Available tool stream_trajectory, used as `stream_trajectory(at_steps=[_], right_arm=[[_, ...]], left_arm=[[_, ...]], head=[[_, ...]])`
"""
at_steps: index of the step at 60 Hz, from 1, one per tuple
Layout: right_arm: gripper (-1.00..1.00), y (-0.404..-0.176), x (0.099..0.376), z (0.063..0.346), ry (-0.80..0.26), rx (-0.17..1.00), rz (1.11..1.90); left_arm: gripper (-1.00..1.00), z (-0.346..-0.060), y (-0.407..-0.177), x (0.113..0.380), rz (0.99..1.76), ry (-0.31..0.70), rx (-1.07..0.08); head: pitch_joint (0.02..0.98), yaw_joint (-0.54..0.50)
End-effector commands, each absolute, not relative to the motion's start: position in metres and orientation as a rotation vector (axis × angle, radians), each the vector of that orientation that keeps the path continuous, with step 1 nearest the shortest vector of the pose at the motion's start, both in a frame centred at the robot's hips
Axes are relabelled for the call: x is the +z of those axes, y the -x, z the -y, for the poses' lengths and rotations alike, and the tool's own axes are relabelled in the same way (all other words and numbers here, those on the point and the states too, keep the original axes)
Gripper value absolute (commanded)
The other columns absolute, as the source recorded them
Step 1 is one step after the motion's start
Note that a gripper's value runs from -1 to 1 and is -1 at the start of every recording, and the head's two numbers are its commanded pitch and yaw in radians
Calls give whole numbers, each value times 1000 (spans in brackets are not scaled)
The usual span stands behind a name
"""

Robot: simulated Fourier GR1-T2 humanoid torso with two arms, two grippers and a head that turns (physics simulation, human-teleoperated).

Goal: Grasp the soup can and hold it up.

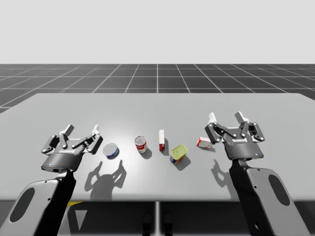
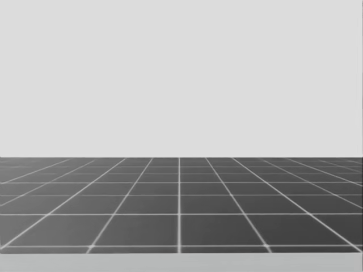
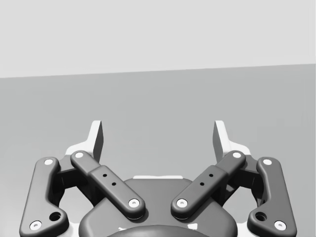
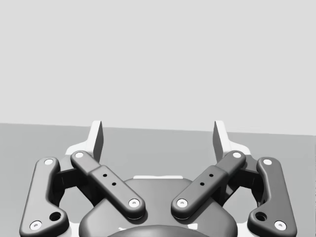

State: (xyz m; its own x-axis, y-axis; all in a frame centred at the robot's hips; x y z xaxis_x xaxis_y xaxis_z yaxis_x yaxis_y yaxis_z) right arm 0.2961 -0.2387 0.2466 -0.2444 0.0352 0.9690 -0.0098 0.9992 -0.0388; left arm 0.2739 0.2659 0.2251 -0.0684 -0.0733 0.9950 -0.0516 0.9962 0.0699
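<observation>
– Two grippers, are both spread?
– Both. My left gripper (image 1: 82,130) hangs above the left part of the table (image 1: 157,105) with its fingers wide apart. My right gripper (image 1: 226,117) hangs above the right part and is just as wide. Each wrist view shows its own pair of fingers standing well apart, with bare grey table ahead of them.
– And the soup can?
– That is the red-and-white can (image 1: 141,144). It stands on the table near the middle, a little to my left. It is well apart from both grippers, and neither touches it.
– What lies around it?
– A blue can (image 1: 111,150) sits to its left, between it and my left gripper and near that gripper's inner finger. To its right a slim box (image 1: 161,140) stands upright, near but apart from it. Further right and nearer to me is a green can (image 1: 178,153) with a yellowish top, tilted. A small box (image 1: 204,142) lies beyond that, just beside my right gripper on its inner side. I cannot tell whether the two touch.
– Shadows?
– Both grippers cast dark ones onto the table, on the side nearer me.
– And your head?
– It looks out over a dark gridded floor (image 2: 181,204) under a pale backdrop, with a thin strip of table along the near edge.
</observation>
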Motion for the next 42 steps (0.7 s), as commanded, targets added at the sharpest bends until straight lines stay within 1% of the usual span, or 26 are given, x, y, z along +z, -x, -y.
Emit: stream_trajectory(at_steps=[1,3,5,9,17,21,25,26,42], right_arm=[[-1000,-294,246,236,-5,21,1839],[-1000,-293,246,236,-5,44,1844],[-1000,-295,247,237,-42,51,1823],[-1000,-295,247,237,-36,76,1803],[-1000,-296,248,237,-39,75,1795],[-1000,-297,248,237,-31,72,1790],[-1000,-297,248,237,-27,74,1789],[-1000,-297,247,237,-26,75,1789],[-1000,-297,247,235,-19,90,1777]], left_arm=[[-1000,-266,-273,225,1642,-100,-23],[-1000,-266,-273,225,1642,-100,-23],[-1000,-265,-273,225,1643,-100,-24],[-1000,-265,-273,225,1643,-102,-26],[-1000,-264,-273,224,1640,-108,-33],[-1000,-263,-273,223,1639,-111,-39],[-1000,-263,-273,223,1638,-116,-45],[-1000,-262,-273,222,1638,-116,-47],[-1000,-262,-273,221,1634,-124,-68]], head=[[62,-11],[66,-12],[73,-14],[88,-16],[172,-15],[251,-14],[303,-12],[341,-10],[574,18]])
